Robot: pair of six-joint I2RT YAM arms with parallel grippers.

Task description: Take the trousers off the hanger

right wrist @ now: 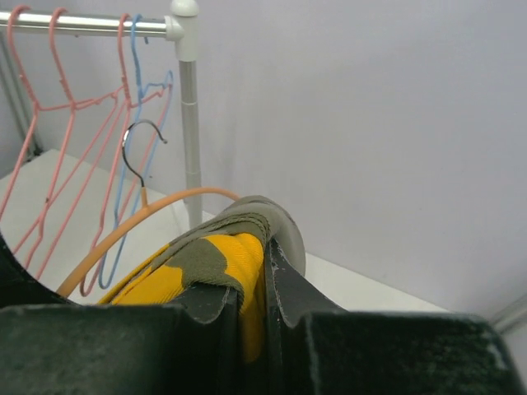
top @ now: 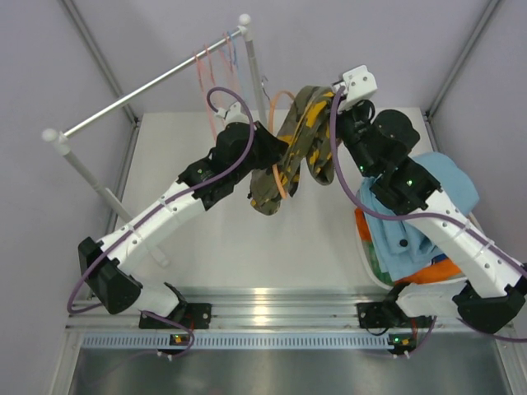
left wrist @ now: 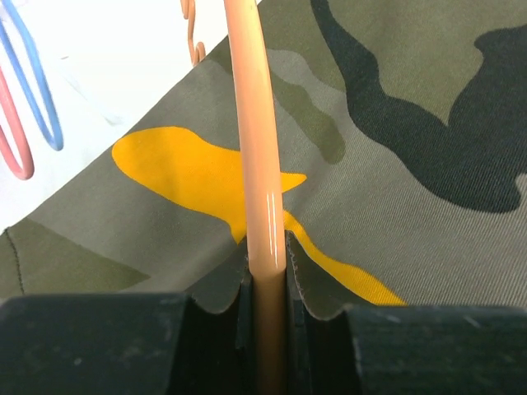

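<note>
Left tool (left wrist: pixel 268 284) is clamped on the orange hanger (left wrist: pixel 254 123). Right tool (right wrist: pixel 265 280) is clamped on the camouflage trousers (top: pixel 309 144), draped over that hanger at upper centre of the top view, above the worktop (top: pixel 222 247).

No text, label or number is legible (print on the trousers (left wrist: pixel 395 123) seems only camouflage).

Overhead view looks down from behind — wrist views close on trousers (left wrist: pixel 395 230).
</note>
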